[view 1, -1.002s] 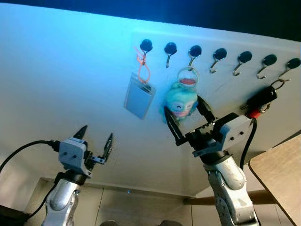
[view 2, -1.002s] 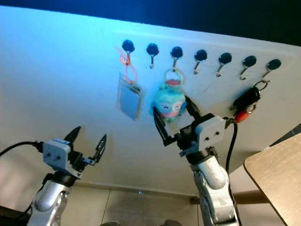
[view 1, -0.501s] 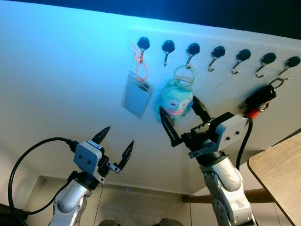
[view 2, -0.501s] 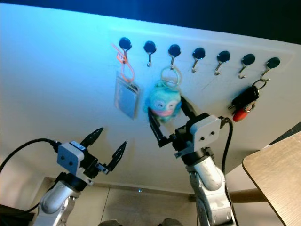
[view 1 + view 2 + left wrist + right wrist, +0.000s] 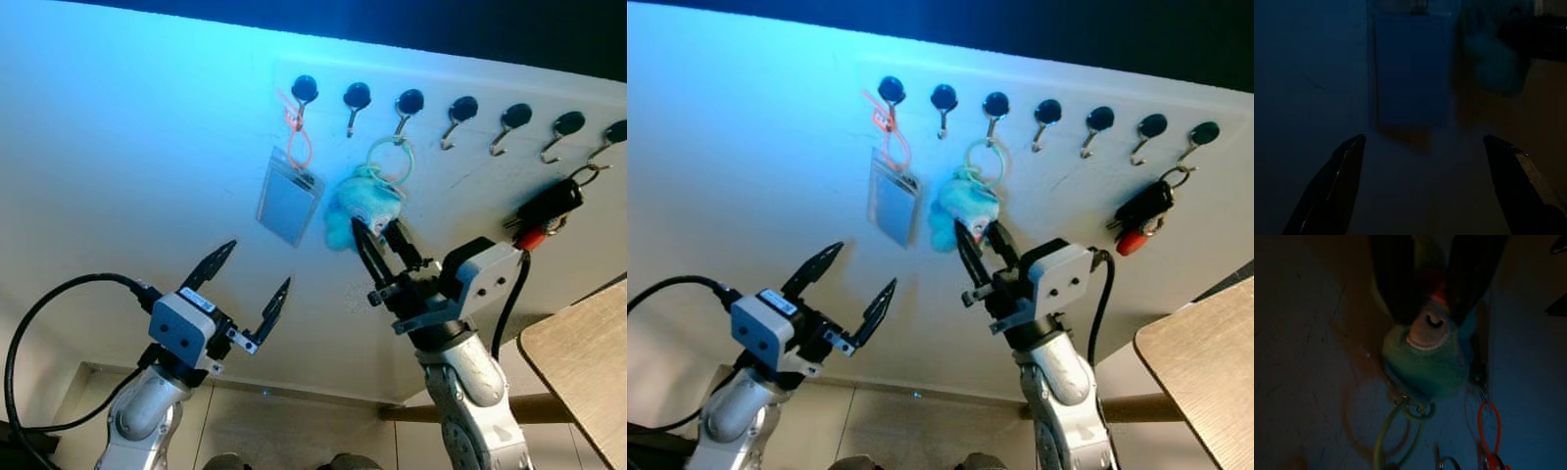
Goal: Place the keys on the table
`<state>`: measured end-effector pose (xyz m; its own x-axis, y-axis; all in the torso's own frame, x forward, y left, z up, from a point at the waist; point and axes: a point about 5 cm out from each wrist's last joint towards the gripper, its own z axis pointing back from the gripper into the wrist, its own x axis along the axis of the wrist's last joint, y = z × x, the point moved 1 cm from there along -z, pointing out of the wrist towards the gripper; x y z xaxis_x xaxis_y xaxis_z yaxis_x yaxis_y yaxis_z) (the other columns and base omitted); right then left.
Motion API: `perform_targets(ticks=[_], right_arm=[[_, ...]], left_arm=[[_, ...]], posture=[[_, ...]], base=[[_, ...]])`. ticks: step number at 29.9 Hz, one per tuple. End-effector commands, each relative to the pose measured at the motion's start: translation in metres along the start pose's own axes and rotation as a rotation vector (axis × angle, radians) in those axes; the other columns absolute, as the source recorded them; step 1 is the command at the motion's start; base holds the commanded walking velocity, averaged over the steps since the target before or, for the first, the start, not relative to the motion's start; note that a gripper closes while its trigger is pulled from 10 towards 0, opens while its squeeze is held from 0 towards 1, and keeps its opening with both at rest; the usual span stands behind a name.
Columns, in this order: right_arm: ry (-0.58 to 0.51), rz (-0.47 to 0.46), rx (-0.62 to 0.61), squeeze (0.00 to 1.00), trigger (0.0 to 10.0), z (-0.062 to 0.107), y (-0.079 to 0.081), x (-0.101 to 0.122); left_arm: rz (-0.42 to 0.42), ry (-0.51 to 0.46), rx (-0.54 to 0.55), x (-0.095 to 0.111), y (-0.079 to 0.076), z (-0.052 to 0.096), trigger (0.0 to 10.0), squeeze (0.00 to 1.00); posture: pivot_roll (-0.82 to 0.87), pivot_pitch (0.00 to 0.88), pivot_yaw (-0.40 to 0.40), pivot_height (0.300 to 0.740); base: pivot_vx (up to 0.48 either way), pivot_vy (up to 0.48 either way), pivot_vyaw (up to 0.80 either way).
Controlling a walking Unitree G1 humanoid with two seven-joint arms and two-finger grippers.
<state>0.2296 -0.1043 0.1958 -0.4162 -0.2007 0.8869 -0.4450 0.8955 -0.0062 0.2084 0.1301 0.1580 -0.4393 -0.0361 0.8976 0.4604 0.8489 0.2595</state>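
A teal plush keychain [image 5: 358, 201] hangs by a pale green ring [image 5: 391, 157] from the third black hook [image 5: 409, 102] on the white wall. My right gripper [image 5: 375, 235] is raised to it and shut on the plush's lower part, and the toy is tilted sideways. In the right wrist view the plush [image 5: 1425, 357] sits squeezed between the two black fingers [image 5: 1396, 279]. A black and red key bunch [image 5: 542, 210] hangs from a hook at the far right. My left gripper [image 5: 257, 266] stands open below a grey card holder [image 5: 290, 202], holding nothing.
A row of several black hooks [image 5: 462, 108] runs along the wall. The card holder hangs on an orange loop [image 5: 298, 147] from the first hook. A wooden table corner [image 5: 586, 345] juts in at the lower right. Tiled floor [image 5: 294, 431] lies below.
My right gripper's fingers have gone from spread around the plush to shut on it, tipping it sideways. My left gripper has risen and moved right toward the card holder.
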Motion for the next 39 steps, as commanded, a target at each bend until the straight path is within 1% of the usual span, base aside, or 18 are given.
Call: perform_targets(ticks=[1, 11, 14, 16, 17, 18, 21, 22, 24, 30, 31, 32, 33, 34, 36, 37, 38, 39], right_arm=[[-0.002, -0.009, -0.024, 0.00, 0.0, 0.004, -0.002, 0.003], [-0.021, -0.019, -0.035, 0.00, 0.0, 0.005, -0.003, 0.009], [-0.084, -0.020, -0.021, 0.00, 0.0, -0.001, -0.002, 0.025], [-0.098, -0.019, -0.015, 0.00, 0.0, -0.003, -0.002, 0.029], [-0.120, -0.013, 0.006, 0.00, 0.0, -0.005, 0.002, 0.036], [-0.120, -0.013, 0.006, 0.00, 0.0, -0.005, 0.002, 0.036], [-0.155, -0.006, 0.046, 0.00, 0.0, -0.008, 0.008, 0.048], [-0.155, -0.006, 0.046, 0.00, 0.0, -0.008, 0.008, 0.048], [-0.180, -0.004, 0.082, 0.00, 0.0, -0.012, 0.014, 0.056], [-0.186, -0.009, 0.122, 0.00, 0.0, -0.013, 0.020, 0.060], [-0.186, -0.009, 0.122, 0.00, 0.0, -0.013, 0.020, 0.060], [-0.173, -0.015, 0.139, 0.00, 0.0, -0.012, 0.022, 0.058], [-0.138, -0.030, 0.150, 0.00, 0.0, -0.007, 0.023, 0.051], [-0.138, -0.030, 0.150, 0.00, 0.0, -0.007, 0.023, 0.051], [-0.037, -0.042, 0.152, 0.00, 0.0, 0.009, 0.020, 0.028], [-0.001, -0.044, 0.143, 0.00, 0.0, 0.016, 0.016, 0.020], [-0.001, -0.044, 0.143, 0.00, 0.0, 0.016, 0.016, 0.020], [0.028, -0.046, 0.129, 0.00, 0.0, 0.021, 0.013, 0.013]], left_arm=[[-0.009, 0.007, -0.016, 0.000, -0.005, 0.000, 10.0, 0.00], [-0.013, 0.010, -0.014, 0.001, -0.006, 0.000, 10.0, 0.00], [-0.024, 0.008, -0.017, 0.000, -0.005, -0.001, 10.0, 0.00], [-0.026, 0.008, -0.019, 0.000, -0.005, -0.002, 10.0, 0.00], [-0.026, 0.008, -0.022, 0.000, -0.006, -0.002, 10.0, 0.00], [-0.026, 0.008, -0.022, 0.000, -0.006, -0.002, 10.0, 0.00], [-0.028, 0.007, -0.026, 0.000, -0.006, -0.003, 10.0, 0.00], [-0.028, 0.007, -0.026, 0.000, -0.006, -0.003, 10.0, 0.00], [-0.031, 0.006, -0.030, 0.000, -0.007, -0.004, 10.0, 0.00], [-0.033, 0.005, -0.029, 0.000, -0.006, -0.004, 10.0, 0.00], [-0.033, 0.005, -0.029, 0.000, -0.006, -0.004, 10.0, 0.00], [-0.033, 0.018, -0.029, -0.003, -0.007, -0.003, 10.0, 0.00], [-0.038, 0.046, -0.026, -0.011, -0.008, 0.000, 10.0, 0.00], [-0.038, 0.046, -0.026, -0.011, -0.008, 0.000, 10.0, 0.00], [-0.042, 0.122, 0.001, -0.031, -0.009, 0.011, 10.0, 0.00], [-0.044, 0.148, 0.018, -0.038, -0.008, 0.016, 10.0, 0.00], [-0.044, 0.148, 0.018, -0.038, -0.008, 0.016, 10.0, 0.00], [-0.052, 0.171, 0.037, -0.044, -0.007, 0.020, 10.0, 0.00]], posture=[[0.07, 0.095, -0.107, 0.740], [0.07, 0.093, -0.105, 0.740], [0.07, 0.089, -0.098, 0.740], [0.07, 0.088, -0.097, 0.740], [0.07, 0.087, -0.097, 0.740], [0.07, 0.087, -0.097, 0.740], [0.07, 0.087, -0.091, 0.740], [0.07, 0.087, -0.091, 0.740], [0.07, 0.088, -0.091, 0.740], [0.07, 0.087, -0.091, 0.740], [0.07, 0.087, -0.091, 0.740], [0.07, 0.087, -0.091, 0.740], [0.07, 0.085, -0.091, 0.740], [0.07, 0.085, -0.091, 0.740], [0.07, 0.083, -0.088, 0.740], [0.07, 0.083, -0.088, 0.740], [0.07, 0.083, -0.088, 0.740], [0.07, 0.083, -0.087, 0.740]], base=[[0.000, 0.000, 0.00], [0.000, 0.000, 0.00], [0.000, 0.000, 0.00], [0.000, 0.000, 0.00], [0.000, 0.000, 0.00], [0.000, 0.000, 0.00], [0.000, 0.000, 0.00], [0.000, 0.000, 0.00], [0.000, 0.000, 0.00], [0.000, 0.000, 0.00], [0.000, 0.000, 0.00], [0.000, 0.000, 0.00], [0.000, 0.000, 0.00], [0.000, 0.000, 0.00], [0.000, 0.000, 0.00], [0.000, 0.000, 0.00], [0.000, 0.000, 0.00], [0.000, 0.000, 0.00]])
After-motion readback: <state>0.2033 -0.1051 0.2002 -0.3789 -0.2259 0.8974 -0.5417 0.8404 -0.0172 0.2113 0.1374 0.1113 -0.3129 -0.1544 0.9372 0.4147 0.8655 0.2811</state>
